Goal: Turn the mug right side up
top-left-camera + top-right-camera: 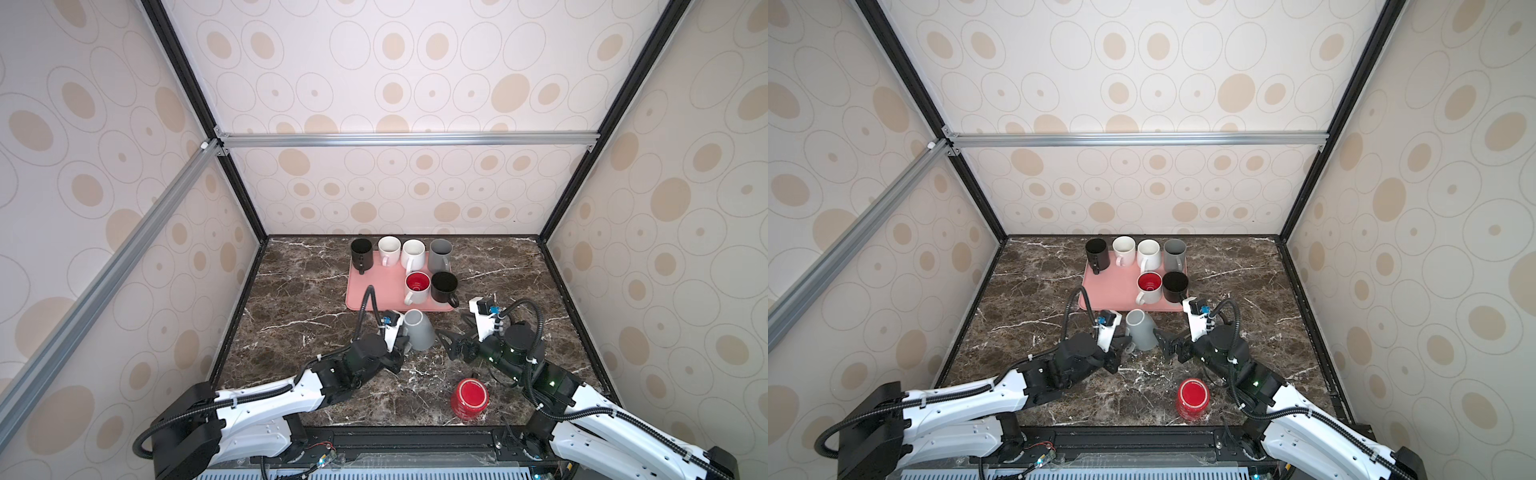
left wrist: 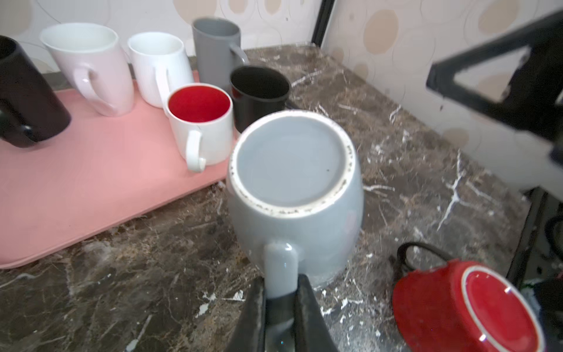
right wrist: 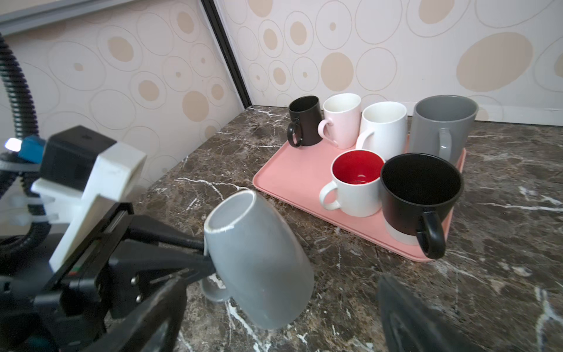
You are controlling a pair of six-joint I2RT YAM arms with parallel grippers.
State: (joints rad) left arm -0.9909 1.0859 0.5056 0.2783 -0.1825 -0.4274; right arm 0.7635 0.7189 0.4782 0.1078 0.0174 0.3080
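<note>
Grey mug (image 1: 419,330): base-up over the marble worktop (image 1: 299,291), just in front of the pink tray (image 1: 374,295), mouth angled down toward the surface, though whether touching it or just clear cannot be told. Left tool (image 2: 281,292): pinches narrow on the mug's handle (image 2: 280,265), visible in the left wrist view; right tool (image 1: 446,344): stands spread wide and empty, just beside the mug's other flank in both top views. Elsewhere: six upright mugs (image 1: 417,286) on the tray, plus a red mug (image 1: 469,399) upside down near the worktop's front edge, well apart from the grey one.
</note>
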